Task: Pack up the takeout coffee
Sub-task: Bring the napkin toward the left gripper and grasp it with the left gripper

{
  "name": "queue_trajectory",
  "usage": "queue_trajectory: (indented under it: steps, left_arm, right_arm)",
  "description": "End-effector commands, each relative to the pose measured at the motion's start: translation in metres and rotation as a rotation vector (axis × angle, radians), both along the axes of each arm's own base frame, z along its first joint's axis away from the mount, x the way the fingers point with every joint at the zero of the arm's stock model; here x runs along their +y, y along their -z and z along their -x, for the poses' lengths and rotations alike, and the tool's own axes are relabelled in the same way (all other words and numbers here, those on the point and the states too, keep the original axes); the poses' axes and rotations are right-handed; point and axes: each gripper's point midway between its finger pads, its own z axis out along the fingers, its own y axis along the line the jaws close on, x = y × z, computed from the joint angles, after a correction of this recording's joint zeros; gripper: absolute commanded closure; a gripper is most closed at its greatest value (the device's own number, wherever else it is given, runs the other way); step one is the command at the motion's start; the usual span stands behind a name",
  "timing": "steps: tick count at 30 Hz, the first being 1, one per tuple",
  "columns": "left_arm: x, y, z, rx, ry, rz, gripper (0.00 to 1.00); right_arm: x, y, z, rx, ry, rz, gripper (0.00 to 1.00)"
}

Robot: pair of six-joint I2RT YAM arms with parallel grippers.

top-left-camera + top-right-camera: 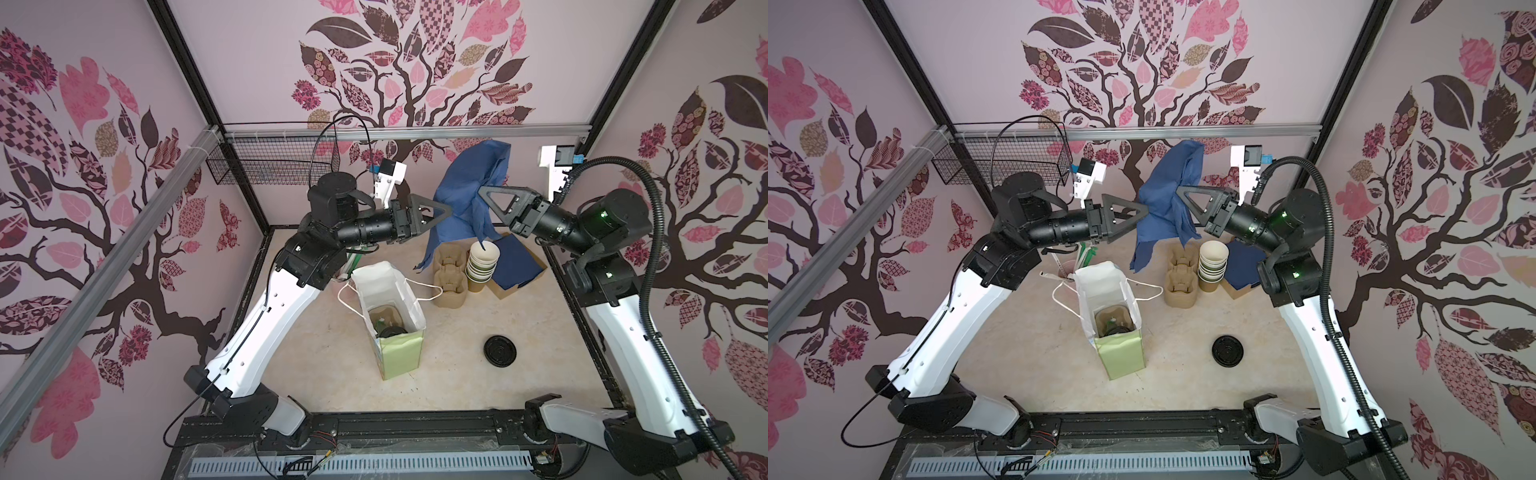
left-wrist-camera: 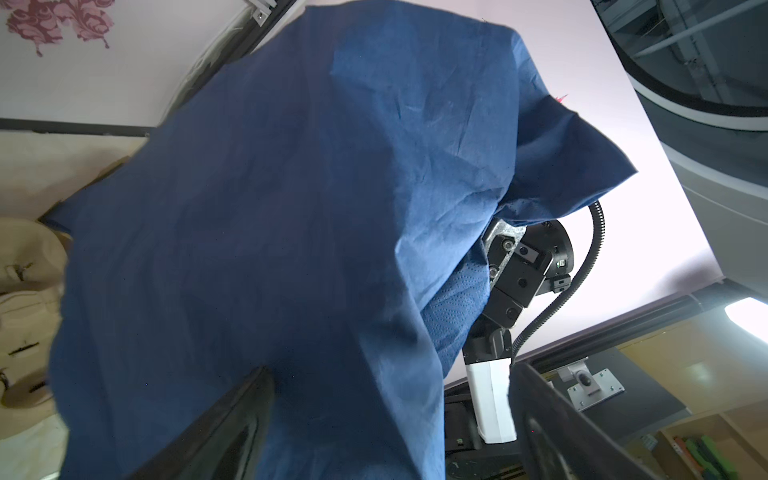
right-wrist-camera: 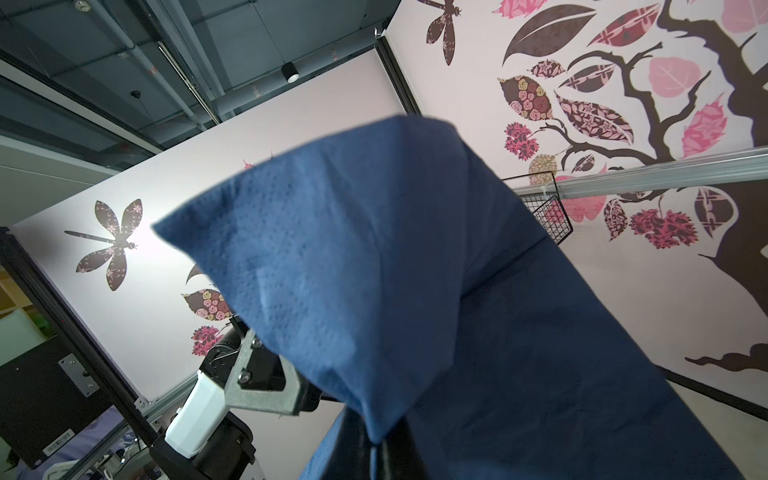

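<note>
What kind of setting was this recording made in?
Most likely a lab robot cell staged as a coffee takeout counter: decal-covered panels on an aluminium frame enclose the tabletop, and a paper bag, stacked cups and pulp cup carriers are laid out.

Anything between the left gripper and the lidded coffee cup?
Only the walls of the paper bag: the takeout coffee sits inside, reachable through the open top. The left gripper hangs open by the blue napkin.
</note>
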Motion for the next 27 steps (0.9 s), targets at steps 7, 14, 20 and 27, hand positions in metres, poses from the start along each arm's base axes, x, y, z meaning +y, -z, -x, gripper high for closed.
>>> queue_trajectory:
  steps: [7, 14, 20, 27]
  left_arm:
    - [-0.004, 0.011, -0.006, 0.032, -0.008, -0.007, 0.45]
    - [0.002, 0.015, -0.015, 0.033, -0.077, -0.025, 0.96]
    - [0.025, 0.027, -0.027, -0.059, -0.231, -0.164, 1.0]
    - [0.057, 0.026, -0.024, -0.376, -0.304, -0.436, 1.0]
  right_arm:
    - [0.011, -0.017, 0.003, -0.052, 0.002, -0.038, 1.0]
    - [0.01, -0.001, -0.003, -0.02, 0.043, -0.002, 1.0]
    - [-0.027, 0.062, -0.02, 0.132, 0.342, 0.15, 0.2]
    - [-0.115, 0.125, -0.012, 0.266, 0.815, 0.444, 0.01]
